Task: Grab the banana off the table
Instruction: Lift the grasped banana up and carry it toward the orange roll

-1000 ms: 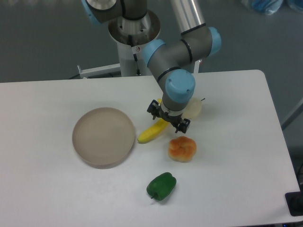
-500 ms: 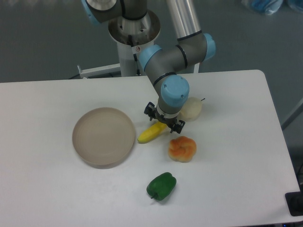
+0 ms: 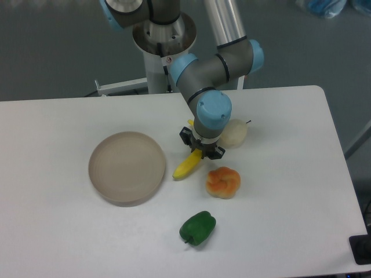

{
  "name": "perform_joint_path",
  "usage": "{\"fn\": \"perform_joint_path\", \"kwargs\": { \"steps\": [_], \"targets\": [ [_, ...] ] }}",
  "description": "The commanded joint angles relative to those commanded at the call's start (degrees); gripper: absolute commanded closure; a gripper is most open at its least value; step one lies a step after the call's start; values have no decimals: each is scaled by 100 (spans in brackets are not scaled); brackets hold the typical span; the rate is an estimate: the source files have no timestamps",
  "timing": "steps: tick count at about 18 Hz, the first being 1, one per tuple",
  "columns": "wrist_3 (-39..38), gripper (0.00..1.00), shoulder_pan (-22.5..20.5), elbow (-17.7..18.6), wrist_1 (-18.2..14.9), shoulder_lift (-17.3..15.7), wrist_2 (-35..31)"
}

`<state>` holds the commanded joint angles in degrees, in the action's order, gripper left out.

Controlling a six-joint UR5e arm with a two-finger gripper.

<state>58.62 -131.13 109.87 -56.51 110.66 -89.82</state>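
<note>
One banana (image 3: 187, 167) lies on the table (image 3: 58, 231), pincer (image 3: 201, 145) clamped around its middle.

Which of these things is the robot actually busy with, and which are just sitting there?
In the job:
banana
gripper, down over the banana's middle
table

Just lying about:
round dish
orange-brown bread roll
green pepper
pale round fruit

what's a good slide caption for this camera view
UR5e hand lowered over the banana on the white table, beside a round dish.
</note>
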Motion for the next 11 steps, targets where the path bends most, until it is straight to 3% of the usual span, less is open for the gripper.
{"fn": "perform_joint_path", "kwargs": {
  "steps": [3,11],
  "targets": [
    [35,100,-44,-61,-53,-149,9],
    [53,100,-88,-1010,-597,-299,26]
  ]
}}
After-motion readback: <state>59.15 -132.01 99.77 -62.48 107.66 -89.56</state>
